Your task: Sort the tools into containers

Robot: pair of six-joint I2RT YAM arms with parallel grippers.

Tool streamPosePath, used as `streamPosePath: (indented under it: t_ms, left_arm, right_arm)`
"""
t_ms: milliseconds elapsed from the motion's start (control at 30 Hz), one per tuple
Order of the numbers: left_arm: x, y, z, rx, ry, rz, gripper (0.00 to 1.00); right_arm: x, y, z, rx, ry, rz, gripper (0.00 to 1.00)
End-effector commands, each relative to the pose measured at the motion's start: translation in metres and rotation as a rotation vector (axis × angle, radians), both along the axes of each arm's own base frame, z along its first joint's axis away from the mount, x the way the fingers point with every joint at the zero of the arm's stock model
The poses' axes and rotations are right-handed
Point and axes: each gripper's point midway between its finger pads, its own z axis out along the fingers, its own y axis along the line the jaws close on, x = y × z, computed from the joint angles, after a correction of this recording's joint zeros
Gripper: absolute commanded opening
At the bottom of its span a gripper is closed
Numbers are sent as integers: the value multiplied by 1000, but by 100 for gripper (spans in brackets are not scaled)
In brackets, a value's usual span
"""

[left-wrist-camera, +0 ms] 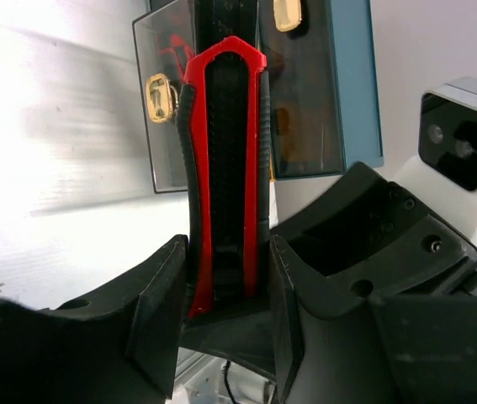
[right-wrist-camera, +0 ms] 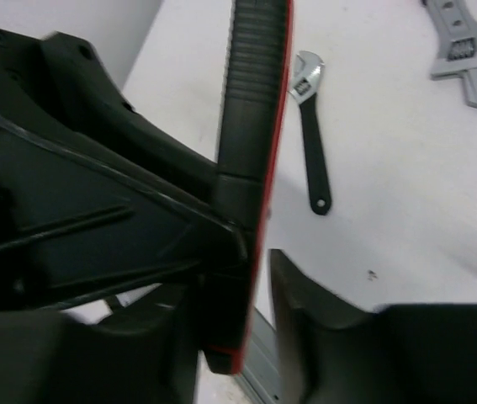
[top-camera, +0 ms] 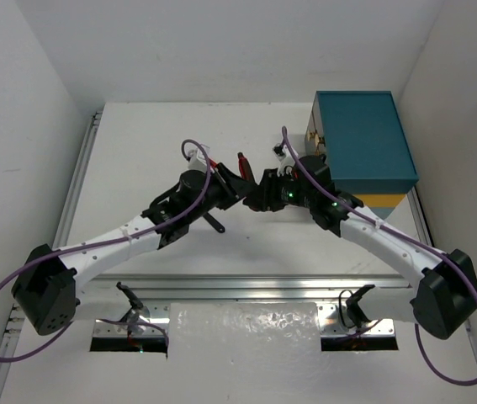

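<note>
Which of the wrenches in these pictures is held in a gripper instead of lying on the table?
The red-and-black-handled wrench, clamped in the left gripper. The black-handled wrench and the grey wrench lie flat on the table.

Red-and-black handle (right-wrist-camera: pixel 251 109) upright beside end effector (right-wrist-camera: pixel 246 320); black-handled wrench (right-wrist-camera: pixel 312 135) on table (right-wrist-camera: pixel 389 194).

The red-and-black wrench handle (left-wrist-camera: pixel 225 168) looks like moulded plastic or rubber: a finely textured matt black inlay framed by smooth, slightly glossy red edging, with ribbed black along its side in the right wrist view. The left gripper (left-wrist-camera: pixel 225 311) fingers are matt black plastic. The small black-handled wrench (right-wrist-camera: pixel 312 135) has a bright metal head; the grey wrench (right-wrist-camera: pixel 468 55) is dull bare metal. The drawer front (left-wrist-camera: pixel 305 93) is smoky translucent plastic with shiny brass-coloured latches (left-wrist-camera: pixel 161 97). The table (right-wrist-camera: pixel 389 210) is matt white.
</note>
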Motion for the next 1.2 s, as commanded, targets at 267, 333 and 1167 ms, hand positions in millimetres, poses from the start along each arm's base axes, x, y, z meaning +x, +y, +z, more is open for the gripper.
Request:
streamPosePath:
  t_ms: [267, 333, 1167]
  left_arm:
    - [3, 7, 44, 51, -91, 56, 85]
    - [10, 43, 56, 169, -70, 204, 100]
    - [-74, 198, 61, 503, -143, 388, 100]
  right_arm:
    - [20, -24, 25, -196, -241, -5, 0]
    - [34, -45, 29, -344, -317, -20, 0]
    - [109, -199, -32, -1036, 15, -155, 16]
